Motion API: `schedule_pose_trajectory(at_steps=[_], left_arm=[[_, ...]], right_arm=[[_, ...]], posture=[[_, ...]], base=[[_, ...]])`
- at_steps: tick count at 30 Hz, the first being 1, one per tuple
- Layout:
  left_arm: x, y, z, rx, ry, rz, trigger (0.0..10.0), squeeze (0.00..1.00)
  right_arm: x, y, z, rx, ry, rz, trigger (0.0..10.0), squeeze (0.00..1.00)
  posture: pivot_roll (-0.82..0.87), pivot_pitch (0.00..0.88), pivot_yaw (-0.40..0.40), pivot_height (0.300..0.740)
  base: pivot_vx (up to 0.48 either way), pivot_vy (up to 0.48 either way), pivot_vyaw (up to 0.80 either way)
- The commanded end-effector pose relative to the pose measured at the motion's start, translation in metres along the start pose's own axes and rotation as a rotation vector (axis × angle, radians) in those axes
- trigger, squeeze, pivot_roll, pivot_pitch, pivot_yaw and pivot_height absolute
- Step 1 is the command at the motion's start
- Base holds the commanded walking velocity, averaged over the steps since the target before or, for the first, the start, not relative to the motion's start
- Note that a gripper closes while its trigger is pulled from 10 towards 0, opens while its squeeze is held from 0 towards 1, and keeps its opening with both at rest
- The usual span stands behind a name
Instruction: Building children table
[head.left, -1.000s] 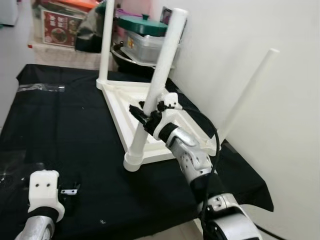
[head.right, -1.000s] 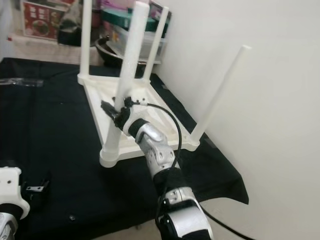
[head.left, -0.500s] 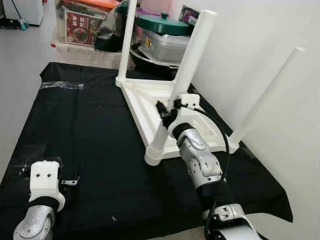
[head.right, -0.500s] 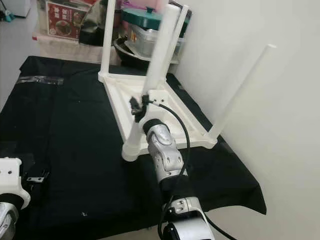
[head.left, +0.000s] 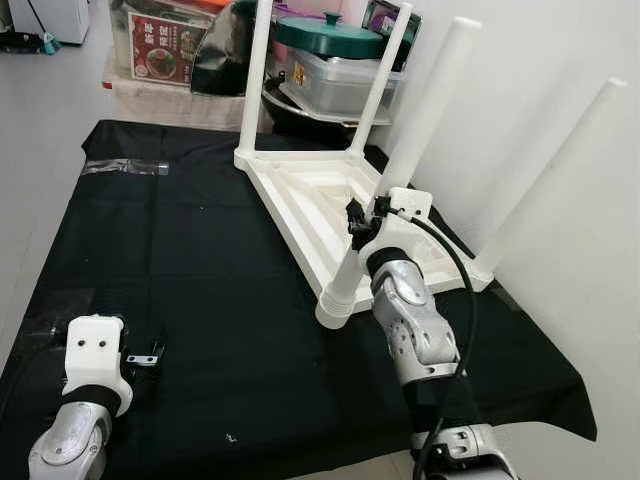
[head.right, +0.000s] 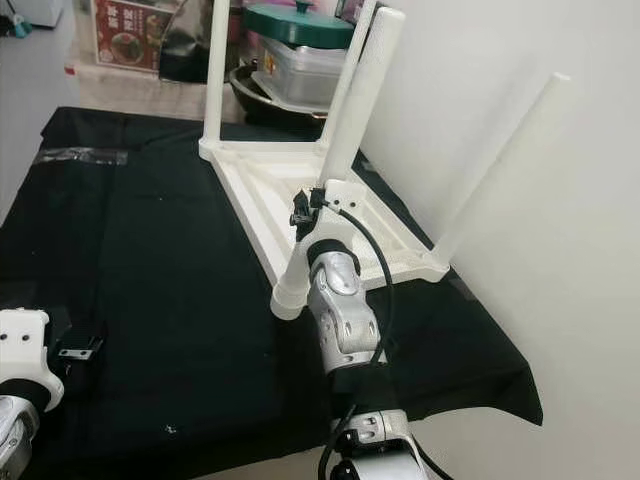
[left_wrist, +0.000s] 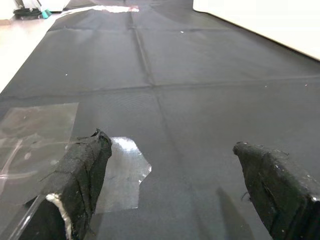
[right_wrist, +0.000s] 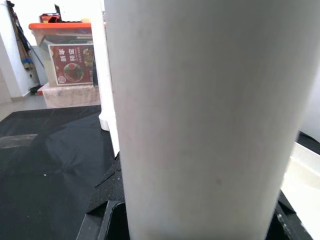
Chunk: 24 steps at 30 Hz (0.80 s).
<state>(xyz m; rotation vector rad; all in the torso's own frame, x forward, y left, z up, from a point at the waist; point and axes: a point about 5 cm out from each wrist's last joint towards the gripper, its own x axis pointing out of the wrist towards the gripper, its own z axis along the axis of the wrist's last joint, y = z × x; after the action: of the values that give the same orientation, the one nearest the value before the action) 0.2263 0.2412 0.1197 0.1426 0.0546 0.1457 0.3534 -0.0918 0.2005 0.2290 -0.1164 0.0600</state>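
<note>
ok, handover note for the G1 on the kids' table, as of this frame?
Right gripper: shut on the near table leg, low on the shaft.
Left gripper: open, empty, low over the black cloth.
Upside-down white tabletop lies on the cloth, four legs standing up from its corners.
Done: all legs placed.
Left: can't tell if the held leg is tight; check it, then flip the table.

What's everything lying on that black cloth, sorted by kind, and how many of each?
White table legs, standing up from the tabletop: 4
White tabletop, upside down: 1
Clear tape patches: 2
Total: 7
The right gripper is closed around the nearest leg; the left gripper is open over the black cloth.
</note>
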Motion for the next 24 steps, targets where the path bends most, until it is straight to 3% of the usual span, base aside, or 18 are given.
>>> schedule_pose_trajectory(at_steps=[1, 24], left_arm=[[0.001, -0.004, -0.001, 0.003, -0.001, -0.026, 10.0, 0.0], [0.012, -0.015, 0.002, 0.016, 0.004, -0.11, 10.0, 0.0]], right_arm=[[-0.008, -0.015, -0.015, 0.063, 0.045, -0.104, 10.0, 0.0], [-0.014, -0.011, -0.004, 0.118, 0.027, -0.099, 10.0, 0.0]], posture=[[0.23, 0.0, -0.161, 0.74], [0.17, 0.0, -0.086, 0.74]], base=[[0.0, 0.0, 0.0], [0.0, 0.0, 0.0]])
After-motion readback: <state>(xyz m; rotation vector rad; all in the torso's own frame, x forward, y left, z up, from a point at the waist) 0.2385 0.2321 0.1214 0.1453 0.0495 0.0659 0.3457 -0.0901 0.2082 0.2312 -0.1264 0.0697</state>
